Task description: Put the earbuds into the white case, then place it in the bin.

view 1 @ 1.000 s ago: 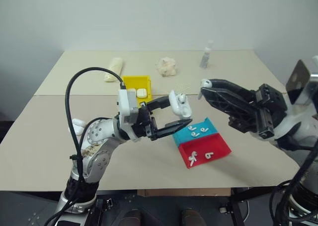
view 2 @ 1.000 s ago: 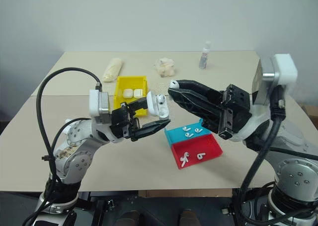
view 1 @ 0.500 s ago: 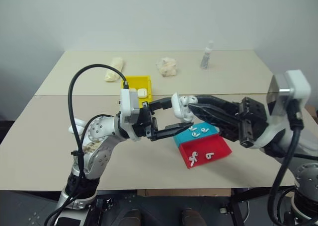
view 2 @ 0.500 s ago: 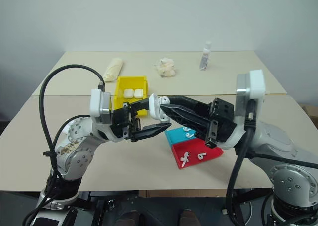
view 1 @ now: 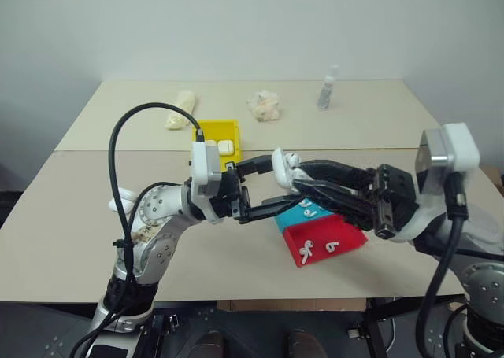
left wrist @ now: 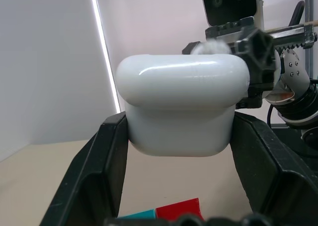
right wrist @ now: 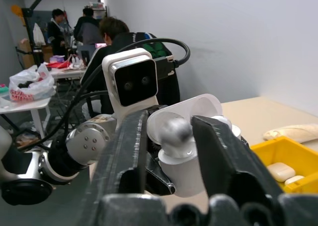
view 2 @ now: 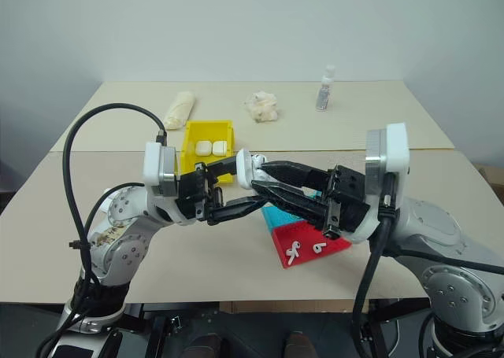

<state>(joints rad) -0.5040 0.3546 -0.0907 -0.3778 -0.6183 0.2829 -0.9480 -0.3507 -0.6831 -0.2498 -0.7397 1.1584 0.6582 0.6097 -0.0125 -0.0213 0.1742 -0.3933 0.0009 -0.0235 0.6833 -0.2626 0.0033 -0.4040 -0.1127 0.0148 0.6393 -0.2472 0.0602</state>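
One glossy white case (left wrist: 183, 104), lid open, rounded corners.

The case (view 1: 283, 169) sits mid-frame above the table (view 1: 79, 216), the bin (view 1: 206, 131) just upper left, trays (view 1: 327, 244) lower right.

Hidden and uncertain parts around the held case

In the head views the right gripper (view 1: 303, 177) covers the open top of the white case (view 1: 282, 169), so whether an earbud sits seated inside cannot be told. In the right wrist view a blurred earbud (right wrist: 174, 131) lies between its fingers, contact unclear. The blue tray (view 2: 272, 215) is mostly hidden behind that arm, and the red tray (view 1: 335, 240) partly. The left wrist view cuts off the left gripper (left wrist: 184, 151) at the bottom edge.
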